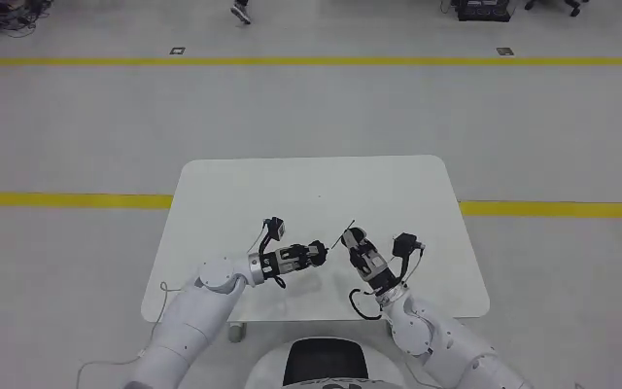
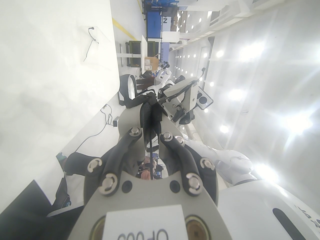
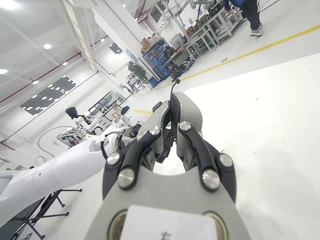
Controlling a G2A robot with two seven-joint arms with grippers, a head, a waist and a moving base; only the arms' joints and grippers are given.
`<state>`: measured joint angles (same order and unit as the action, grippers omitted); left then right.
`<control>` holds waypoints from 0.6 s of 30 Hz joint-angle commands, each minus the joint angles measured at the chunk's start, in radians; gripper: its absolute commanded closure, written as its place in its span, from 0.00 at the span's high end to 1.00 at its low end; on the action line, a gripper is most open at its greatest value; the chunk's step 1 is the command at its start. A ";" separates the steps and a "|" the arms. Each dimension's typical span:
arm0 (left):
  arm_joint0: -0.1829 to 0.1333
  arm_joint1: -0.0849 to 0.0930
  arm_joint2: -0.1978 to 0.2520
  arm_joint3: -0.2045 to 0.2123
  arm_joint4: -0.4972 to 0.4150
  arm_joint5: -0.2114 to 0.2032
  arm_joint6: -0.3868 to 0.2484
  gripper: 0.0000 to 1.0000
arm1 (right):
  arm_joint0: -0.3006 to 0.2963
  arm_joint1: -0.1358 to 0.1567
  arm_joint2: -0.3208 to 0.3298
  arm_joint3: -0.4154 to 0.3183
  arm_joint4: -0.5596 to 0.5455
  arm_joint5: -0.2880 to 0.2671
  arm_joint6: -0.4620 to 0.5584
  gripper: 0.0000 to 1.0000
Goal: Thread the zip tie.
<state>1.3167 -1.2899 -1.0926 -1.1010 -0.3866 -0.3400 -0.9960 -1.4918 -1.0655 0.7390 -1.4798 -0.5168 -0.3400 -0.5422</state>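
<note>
Right claw point(image 3: 171, 108) pinching zip tie point(image 3: 177, 81), left claw point(image 2: 151, 112) pinching another, above white table point(image 1: 292, 194)

- A white table point(image 1: 389, 185) with rounded corners stood on a pale grey floor point(image 1: 97, 126).
- One yellow line point(image 1: 292, 61) crossed the floor well beyond the table; a nearer yellow line point(image 1: 78, 200) showed on both sides of it (the tabletop hid its middle).
- Two small dark floor plates point(image 1: 177, 51) point(image 1: 504, 51) lay just beyond the far line.
- Blue shelving point(image 3: 156, 58) stood near a leafy plant point(image 3: 136, 69), with metal workbenches point(image 3: 212, 26) further along.
- A tiny dark speck point(image 3: 256, 99) sat on the tabletop.
</note>
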 commanded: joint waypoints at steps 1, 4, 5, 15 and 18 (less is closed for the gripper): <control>0.000 0.000 0.000 0.000 0.000 0.000 0.000 0.00 | 0.001 0.000 0.000 0.001 0.001 0.000 0.001 0.00; 0.000 0.000 0.000 0.000 0.000 0.000 0.000 0.00 | 0.001 0.000 0.000 0.001 0.001 0.000 0.001 0.00; 0.000 0.000 0.000 0.000 0.000 0.000 0.000 0.00 | 0.001 0.000 0.000 0.001 0.001 0.000 0.001 0.00; 0.015 0.019 -0.006 -0.039 -0.013 0.029 -0.073 0.00 | -0.033 0.013 0.034 -0.023 -0.070 0.000 0.013 0.00; 0.025 0.030 -0.017 -0.051 -0.018 0.034 -0.109 0.00 | -0.046 0.023 0.043 -0.039 -0.083 0.000 0.006 0.00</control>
<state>1.3386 -1.2629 -1.1064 -1.1492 -0.4008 -0.3077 -1.0924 -1.5353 -1.0454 0.7801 -1.5146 -0.5985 -0.3400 -0.5350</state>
